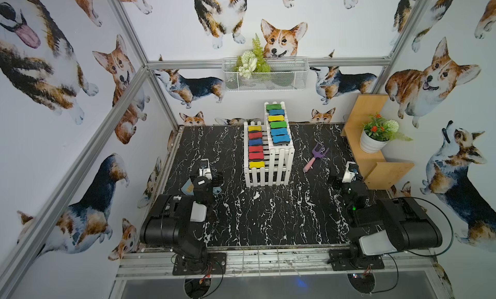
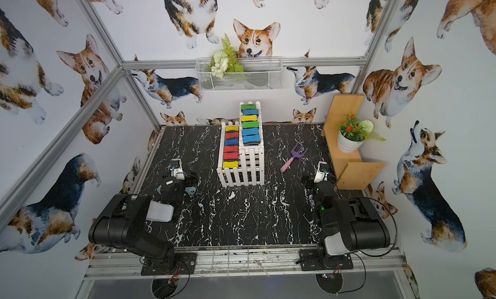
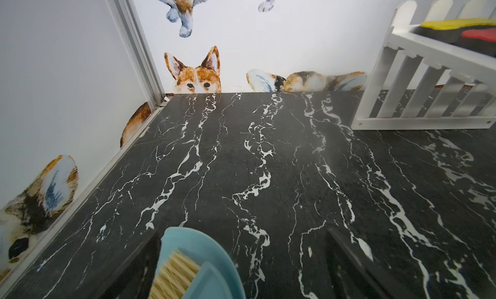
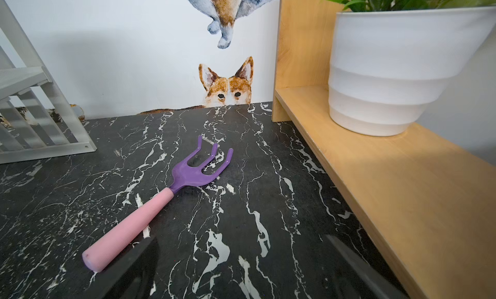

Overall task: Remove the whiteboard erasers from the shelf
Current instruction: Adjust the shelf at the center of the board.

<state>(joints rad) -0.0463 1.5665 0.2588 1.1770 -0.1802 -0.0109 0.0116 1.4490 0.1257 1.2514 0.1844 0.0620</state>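
Note:
The white two-tier shelf (image 1: 268,166) (image 2: 241,168) stands mid-table near the back wall. Several whiteboard erasers lie in a row on each tier: yellow, red and blue ones on the lower tier (image 1: 255,148), green, blue and yellow ones on the upper tier (image 1: 277,123). The left wrist view catches a corner of the shelf (image 3: 418,96) with a yellow eraser (image 3: 456,25) and a red eraser (image 3: 480,33). My left gripper (image 3: 241,232) hangs open to the front left of the shelf, holding nothing. My right gripper (image 4: 241,238) is open and empty to the front right of it.
A purple-and-pink garden fork (image 1: 316,156) (image 4: 166,203) lies right of the shelf, just ahead of my right gripper. A blue dustpan with a brush (image 3: 193,262) sits under my left gripper. A tan stepped shelf (image 1: 375,163) with a potted plant (image 1: 371,143) lines the right edge. A wire basket (image 1: 265,77) hangs on the back wall.

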